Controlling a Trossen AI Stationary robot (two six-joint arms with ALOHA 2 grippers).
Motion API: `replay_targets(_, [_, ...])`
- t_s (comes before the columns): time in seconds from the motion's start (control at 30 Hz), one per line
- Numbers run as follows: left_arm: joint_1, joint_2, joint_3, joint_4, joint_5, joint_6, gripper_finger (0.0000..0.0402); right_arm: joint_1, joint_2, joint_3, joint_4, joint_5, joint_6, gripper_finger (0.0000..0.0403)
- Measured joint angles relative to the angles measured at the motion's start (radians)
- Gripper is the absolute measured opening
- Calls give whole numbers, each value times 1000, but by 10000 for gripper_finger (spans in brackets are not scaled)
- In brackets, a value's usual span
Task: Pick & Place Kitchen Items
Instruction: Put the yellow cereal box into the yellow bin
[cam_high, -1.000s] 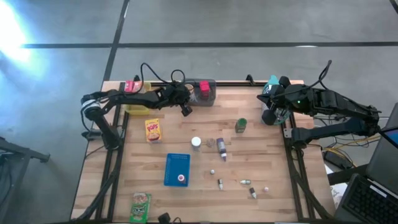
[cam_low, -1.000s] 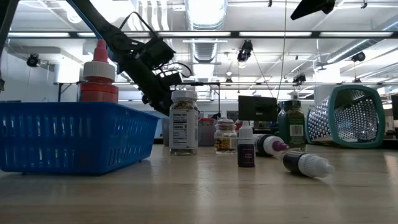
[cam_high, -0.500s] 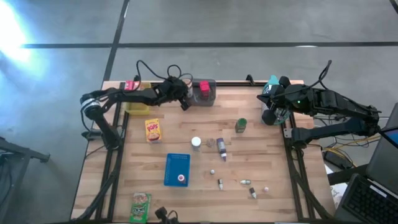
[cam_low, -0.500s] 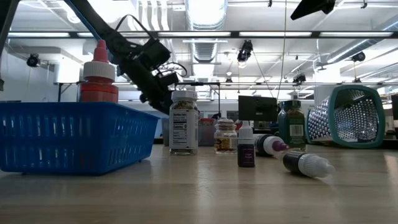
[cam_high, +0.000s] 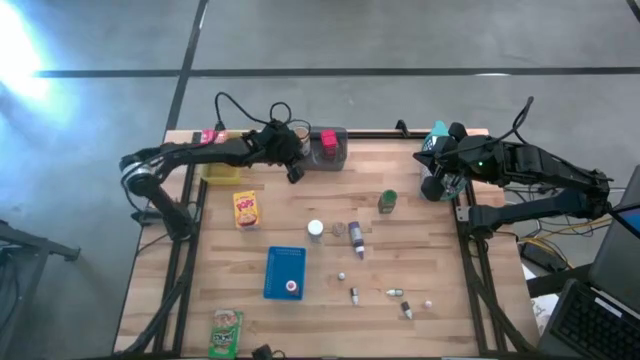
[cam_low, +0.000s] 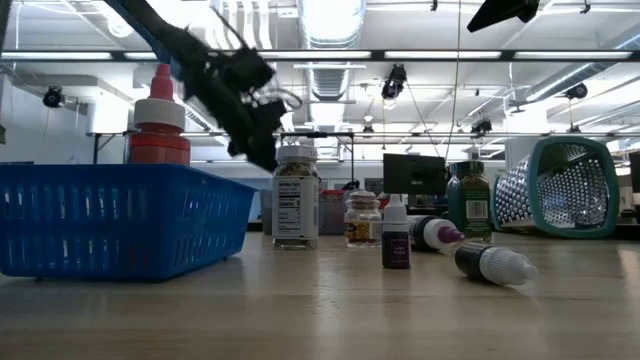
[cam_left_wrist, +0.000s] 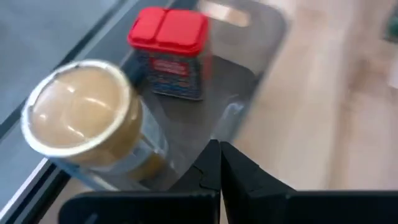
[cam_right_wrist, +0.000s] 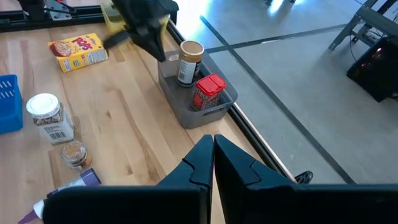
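Stock of the pick-and-place job, largest entry first, placed from my left claw (cam_left_wrist: 219, 163), which hangs over the table's far edge with fingers pressed together and nothing between them.

1. Light wooden slatted table (cam_high: 420, 260): spreads below and away from the claw toward the near edge.
2. Grey rectangular plastic bin (cam_left_wrist: 264, 28): directly under and ahead of the claw. Holds two items, which I count as placed.
3. Flat blue plastic basket (cam_high: 285, 272): well away from the claw toward the near edge, a red-capped bottle (cam_low: 158, 115) standing in it.
4. Yellow cardboard cereal box (cam_high: 245, 209): lying flat, near the claw on its arm's side. Not yet moved.
5. Tan-lidded round jar (cam_left_wrist: 87, 118): in the grey bin, just beside the fingertips.
6. Red-lidded spice tin (cam_left_wrist: 169, 53): in the bin, just beyond the jar.
7. White-capped labelled jar (cam_high: 315, 231), green-capped jar (cam_high: 387, 201), purple-labelled dropper bottle (cam_high: 355, 238): loose mid-table, well apart from the claw.
8. Green packet (cam_high: 226, 331): at the near edge, farthest off.
9. Tiny bottles (cam_high: 405, 310): scattered near the table's front.

Right claw (cam_right_wrist: 213, 148): pinched shut, empty, parked at the far right corner.

My judgement: early stage; most stock remains to be sorted.
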Motion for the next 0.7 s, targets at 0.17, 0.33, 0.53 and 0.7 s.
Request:
replay_targets(0.17, [-49, -152, 80, -316, -43, 22, 0, 0, 0, 0, 0, 0, 0, 8])
replay_targets(0.33, [-72, -324, 110, -477, -46, -154, 17, 0, 0, 0, 0, 0, -1, 8])
replay_targets(0.53, [-89, -490, 104, -579, -130, -303, 78, 0, 0, 0, 0, 0, -2, 8])
replay_targets(0.7, [-135, -516, 85, -620, -362, -436, 140, 0, 0, 0, 0, 0, -1, 8])
